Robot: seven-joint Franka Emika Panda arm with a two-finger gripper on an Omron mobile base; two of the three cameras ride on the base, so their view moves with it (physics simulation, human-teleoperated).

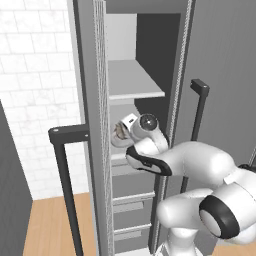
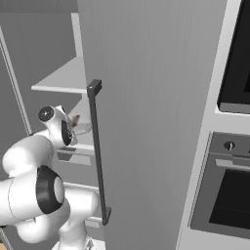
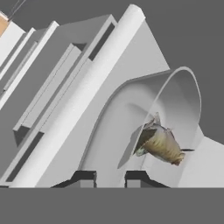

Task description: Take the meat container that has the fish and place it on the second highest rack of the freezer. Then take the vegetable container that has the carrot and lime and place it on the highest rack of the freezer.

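Note:
My gripper (image 3: 110, 177) is shut on the rim of the pale grey meat container (image 3: 131, 109), which is tipped in the hand view. The small grey-brown fish (image 3: 162, 144) lies inside it against the far wall. From the left base view the arm reaches into the open freezer (image 1: 95, 100) and holds the container (image 1: 119, 140) with the fish (image 1: 120, 131) just over the second highest rack (image 1: 120, 156); I cannot tell whether it touches. The highest rack (image 1: 135, 82) above it is bare. The container (image 2: 82, 128) also peeks out beside the hand in the right base view. The vegetable container is out of view.
The freezer door stands open at the left with its black bar handle (image 1: 65, 165). A neighbouring tall door with a black handle (image 2: 96, 146) closes in the right side. Drawers (image 1: 132, 200) sit below the racks. A black oven (image 2: 229, 195) is further right.

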